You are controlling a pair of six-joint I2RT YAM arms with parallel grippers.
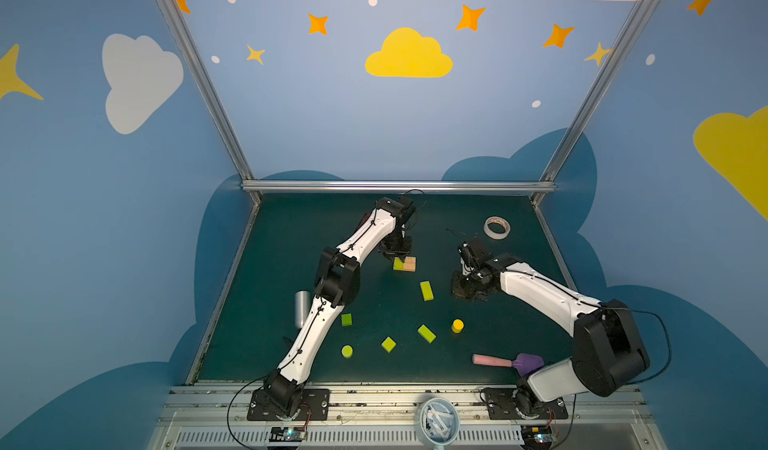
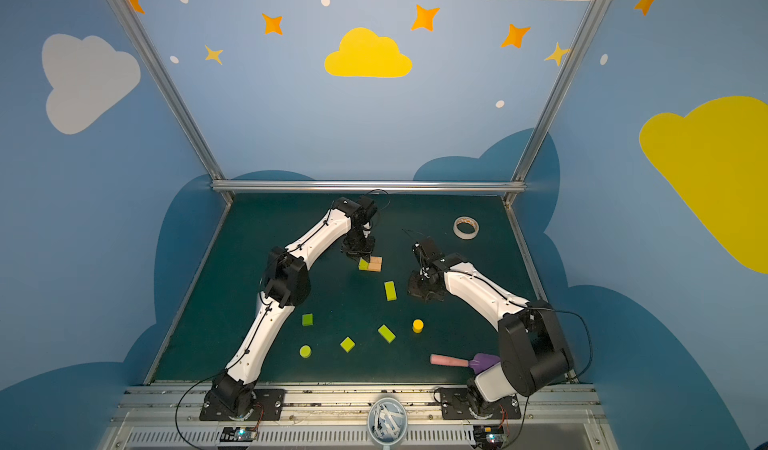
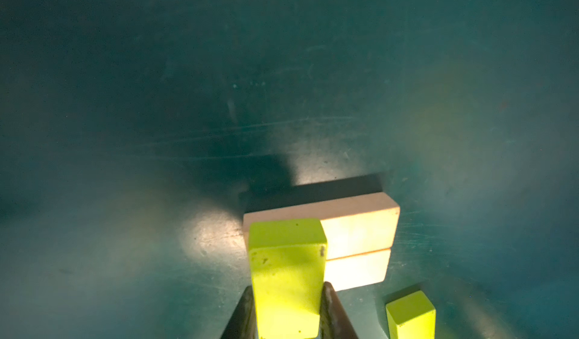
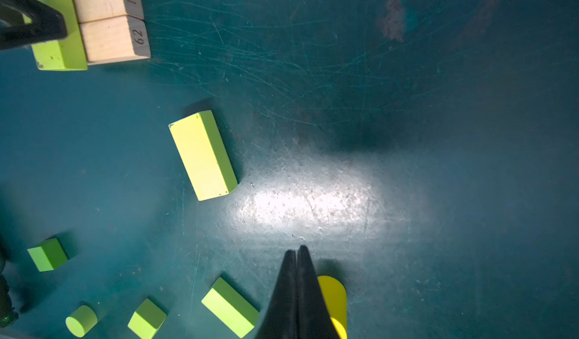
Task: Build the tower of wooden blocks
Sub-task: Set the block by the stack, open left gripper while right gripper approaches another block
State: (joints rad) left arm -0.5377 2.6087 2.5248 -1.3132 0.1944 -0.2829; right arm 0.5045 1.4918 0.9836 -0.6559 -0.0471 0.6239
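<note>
Both top views show cloud-painted walls (image 1: 332, 115) around green tabletop (image 1: 291, 227); left jaws clamp lime-green bar (image 3: 286, 278), right jaws together.

Dim wrist views, bright glare pooling on the mat (image 4: 313, 202), corners perhaps blurred

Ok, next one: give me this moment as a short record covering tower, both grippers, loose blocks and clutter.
tower so far: two tan bars side by side, touching
left gripper: shut on lime-green bar, held crosswise at one end of the tan bars; whether it rests on them is unclear
right gripper: shut, holding nothing
loose blocks: two lime bars, two lime cubes, lime cylinder, yellow cylinder
clutter: tape roll, pink-handled tool
</note>
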